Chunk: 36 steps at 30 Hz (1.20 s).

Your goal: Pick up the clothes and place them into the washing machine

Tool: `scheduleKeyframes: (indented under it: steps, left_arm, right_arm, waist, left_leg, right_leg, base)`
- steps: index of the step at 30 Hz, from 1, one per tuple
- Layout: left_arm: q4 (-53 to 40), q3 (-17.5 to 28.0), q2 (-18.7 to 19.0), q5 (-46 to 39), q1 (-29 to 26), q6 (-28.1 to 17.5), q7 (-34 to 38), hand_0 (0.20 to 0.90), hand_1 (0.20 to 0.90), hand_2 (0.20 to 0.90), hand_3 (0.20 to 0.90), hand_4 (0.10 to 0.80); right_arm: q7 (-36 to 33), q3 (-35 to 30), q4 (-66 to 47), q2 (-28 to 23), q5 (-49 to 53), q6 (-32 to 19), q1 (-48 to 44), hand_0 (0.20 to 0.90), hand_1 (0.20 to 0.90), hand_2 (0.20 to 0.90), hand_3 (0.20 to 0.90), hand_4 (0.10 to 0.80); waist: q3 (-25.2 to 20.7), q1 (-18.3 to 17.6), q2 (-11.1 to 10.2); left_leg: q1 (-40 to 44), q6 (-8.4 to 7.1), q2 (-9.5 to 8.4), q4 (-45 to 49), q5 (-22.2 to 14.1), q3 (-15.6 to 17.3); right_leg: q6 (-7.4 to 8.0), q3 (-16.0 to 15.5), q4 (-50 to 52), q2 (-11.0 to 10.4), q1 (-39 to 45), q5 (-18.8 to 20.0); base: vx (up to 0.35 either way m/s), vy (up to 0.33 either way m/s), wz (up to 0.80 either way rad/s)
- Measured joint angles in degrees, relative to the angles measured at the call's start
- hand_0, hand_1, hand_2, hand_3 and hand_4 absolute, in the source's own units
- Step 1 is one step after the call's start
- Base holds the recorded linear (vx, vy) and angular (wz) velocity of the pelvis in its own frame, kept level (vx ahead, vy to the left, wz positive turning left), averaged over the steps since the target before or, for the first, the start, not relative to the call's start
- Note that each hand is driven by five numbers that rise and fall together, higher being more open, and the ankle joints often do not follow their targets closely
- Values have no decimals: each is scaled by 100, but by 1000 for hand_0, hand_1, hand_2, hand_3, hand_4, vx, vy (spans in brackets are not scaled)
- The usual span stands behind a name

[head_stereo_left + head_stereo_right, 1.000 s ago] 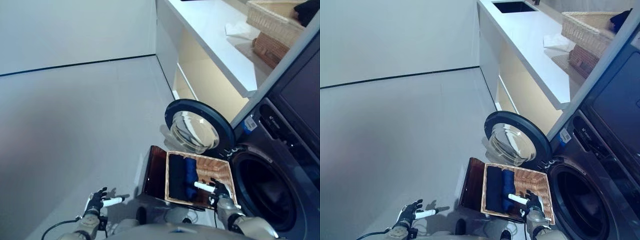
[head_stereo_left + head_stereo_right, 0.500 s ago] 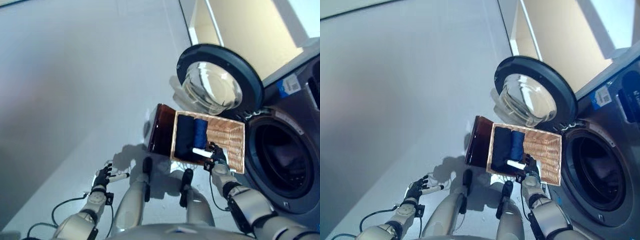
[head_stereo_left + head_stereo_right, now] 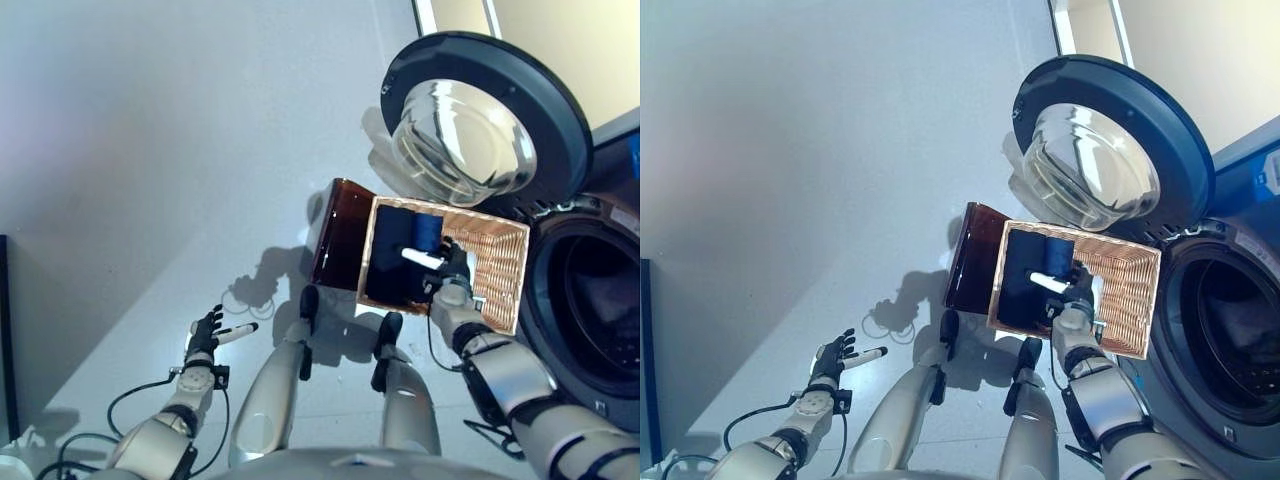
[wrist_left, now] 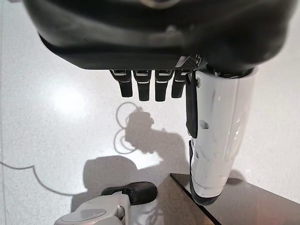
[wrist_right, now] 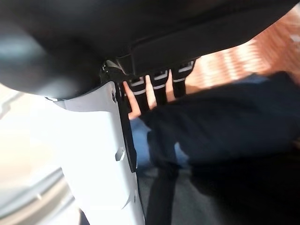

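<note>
In the left eye view a wicker basket (image 3: 500, 262) stands just in front of the washing machine (image 3: 600, 330), on a dark brown box (image 3: 340, 235) that juts out on its left. The clothes (image 3: 395, 265), a dark navy fold and a brighter blue one (image 3: 428, 232), lie in the basket's left half, their long axes running side by side from the near rim toward the round glass door (image 3: 480, 125), which hangs open above the basket. The right robot hand (image 3: 450, 275) hovers over the clothes with its white thumb pointing left and its fingers relaxed, holding nothing. The left robot hand (image 3: 210, 332) hangs low over bare floor, well apart from the basket, fingers spread. The machine's drum is dark and cut off by the frame's right edge. The right eye view shows the same layout, with the blue fold mostly lost behind the right hand. In the left wrist view the left hand's fingers (image 4: 140, 89) hang straight beside the white thumb, above pale floor and a corner of the brown box. In the right wrist view the right hand's fingers (image 5: 159, 86) reach straight out just over the dark cloth (image 5: 220, 122), with wicker showing beyond; whether they touch the cloth is hard to make out.
</note>
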Motion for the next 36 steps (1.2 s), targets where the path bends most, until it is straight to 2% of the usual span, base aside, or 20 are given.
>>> scheduleKeyframes:
  steps: [7,14,17,18,19,20,21,22,23,26,36]
  left_arm:
    - [-342,-24,-15,-134,-34,-210,54,900,900,900,900,800]
    - [-450,-57,-45,-252,-205,-238,69,900,900,900,900,800]
    - [-449,-59,-45,-264,-198,-260,71,900,900,900,900,800]
    - [-447,-60,-45,-264,-198,-286,71,900,900,900,900,800]
    - [-447,-60,-44,-265,-198,-316,71,900,900,900,900,800]
    - [-447,-59,-44,-265,-199,-348,72,900,900,900,900,800]
    - [-447,-61,-44,-264,-202,-353,72,900,900,900,900,800]
    - [-447,-65,-46,-263,-202,-353,72,900,900,900,900,800]
    - [-447,-68,-47,-262,-202,-353,71,900,900,900,900,800]
    - [-440,-67,-47,-263,-204,-352,72,900,900,900,900,800]
    - [-430,-76,-50,-261,-237,-354,84,900,900,900,900,800]
  right_arm:
    - [-114,10,115,-203,44,-1,-160,900,900,900,900,800]
    - [-254,20,129,-332,53,-5,-395,900,900,900,900,800]
    - [-345,20,171,-327,58,-22,-401,900,900,900,900,800]
    - [-364,20,171,-323,62,-29,-405,801,801,801,801,729]
    - [-371,20,171,-324,62,-56,-405,755,755,755,755,696]
    - [-386,19,176,-324,66,-107,-405,527,527,527,527,533]
    - [-439,20,178,-328,66,-135,-407,376,376,376,376,425]
    - [-461,19,178,-334,66,-136,-412,304,304,304,304,375]
    - [-488,18,178,-372,70,-134,-418,200,200,200,200,300]
    - [-434,33,173,-523,102,-131,-421,200,200,200,200,300]
    - [-442,246,174,-480,31,-128,-448,200,200,200,200,300]
  waist:
    - [27,12,100]
    - [83,30,341]
    - [83,35,343]
    - [83,41,343]
    - [82,49,343]
    - [80,48,345]
    - [79,35,346]
    - [79,35,345]
    - [73,40,346]
    - [64,48,360]
    - [9,159,405]
  left_leg:
    - [-231,14,-14,-10,42,-11]
    - [-609,19,-69,-12,137,-73]
    - [-612,7,-99,-22,129,-80]
    - [-620,-4,-101,-31,123,-79]
    - [-642,-4,-103,-31,123,-76]
    - [-667,-7,-103,-31,125,-78]
    - [-702,-18,-103,-28,136,-89]
    - [-712,-17,-103,-28,139,-94]
    - [-737,-18,-105,-28,146,-99]
    - [-801,-7,-107,-12,188,-151]
    - [-801,-34,-143,2,228,-233]
  right_leg:
    - [15,33,80,-9,-274,9]
    - [30,-7,225,-68,-674,-6]
    - [29,-7,285,-107,-697,-52]
    - [16,-4,293,-112,-717,-60]
    - [16,0,311,-116,-748,-60]
    - [17,-2,320,-115,-769,-60]
    - [19,-8,329,-115,-796,-59]
    - [19,-8,335,-115,-806,-59]
    - [20,-8,362,-117,-844,-59]
    - [27,-49,397,-116,-894,-75]
    - [-2,-105,689,-170,-963,-228]
  base:
    - [-1,0,1]
    - [13,7,6]
    - [32,4,6]
    - [32,-4,1]
    - [33,-4,0]
    - [0,0,0]
    - [21,-3,3]
    - [19,-4,4]
    - [19,-7,5]
    - [12,-9,7]
    - [-1,1,7]
